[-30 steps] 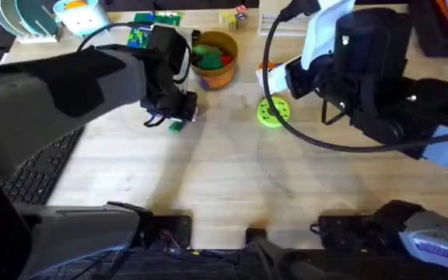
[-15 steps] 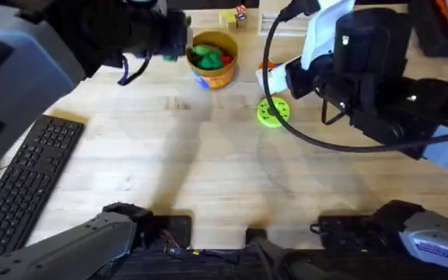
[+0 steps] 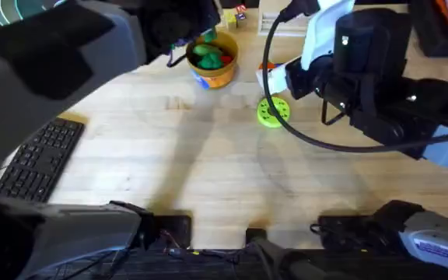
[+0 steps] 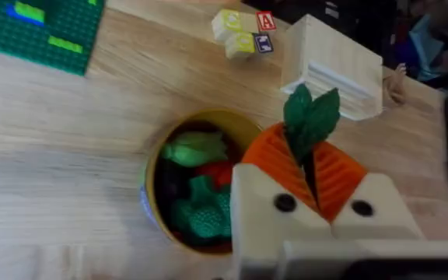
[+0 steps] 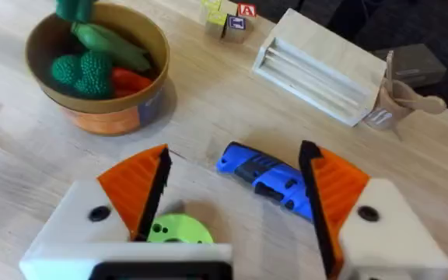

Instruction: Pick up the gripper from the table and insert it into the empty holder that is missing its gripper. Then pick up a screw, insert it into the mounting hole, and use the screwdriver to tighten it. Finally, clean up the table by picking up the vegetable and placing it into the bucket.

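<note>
**Vegetable pinched over bucket**

One vegetable (image 4: 310, 117), one bucket (image 4: 155, 179), one screwdriver (image 5: 267, 179), one lime-green ring disc (image 3: 272, 110). Left gripper (image 4: 315, 175) pinches the dark green vegetable between its orange pads, leaf tips sticking out past the fingertips, long axis along the fingers, just beside the bucket's rim near the table's far edge. Bucket holds green and red toy foods. Right gripper (image 5: 236, 194) is spread wide above the disc; the blue screwdriver lies flat on the table beyond it.

The right gripper (image 5: 236, 198) has its orange jaws wide apart over the blue screwdriver (image 5: 267, 178). The bucket (image 5: 99, 70) holds toy foods.
</note>
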Tool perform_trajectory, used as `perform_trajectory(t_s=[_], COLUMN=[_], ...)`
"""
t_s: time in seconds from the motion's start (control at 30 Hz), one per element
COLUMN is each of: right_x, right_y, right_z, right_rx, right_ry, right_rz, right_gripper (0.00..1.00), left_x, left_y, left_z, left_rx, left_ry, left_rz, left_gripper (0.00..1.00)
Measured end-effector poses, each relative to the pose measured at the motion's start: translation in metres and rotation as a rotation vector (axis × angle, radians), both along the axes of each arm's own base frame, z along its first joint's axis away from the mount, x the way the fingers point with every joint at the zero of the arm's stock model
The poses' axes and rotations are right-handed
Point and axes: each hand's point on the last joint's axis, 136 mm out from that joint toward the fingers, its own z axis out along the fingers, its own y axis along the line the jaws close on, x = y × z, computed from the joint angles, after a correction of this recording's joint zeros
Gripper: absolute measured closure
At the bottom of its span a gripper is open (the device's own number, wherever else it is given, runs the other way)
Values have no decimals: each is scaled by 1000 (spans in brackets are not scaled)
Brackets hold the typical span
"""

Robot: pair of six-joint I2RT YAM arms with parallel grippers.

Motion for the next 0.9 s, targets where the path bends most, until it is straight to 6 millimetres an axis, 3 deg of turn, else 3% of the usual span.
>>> perform_trajectory(t_s=[0.13,0.27,0.47,0.5,0.67,0.73,0.9], right_x=[-2,-4,-4,-4,-4,-4,-4], right_y=[-1,-2,-3,-3,-3,-3,-3], right_z=[-5,-8,-9,-9,-9,-9,-9], right_rx=[-13,-20,-21,-21,-21,-21,-21], right_ry=[21,34,35,35,35,35,35], right_rz=[0,0,0,0,0,0,0], right_gripper=[11,11,11,11,11,11,11], left_x=[6,7,9,9,9,10,15], left_y=[-17,-22,-22,-22,-22,-22,-25], left_z=[-22,-42,-43,-43,-43,-42,-33], left_rx=[-74,-112,-135,-135,-147,-151,-169], left_ry=[55,112,118,118,118,117,78], left_rz=[22,53,74,74,82,84,77], left_gripper=[989,990,989,914,134,48,38])
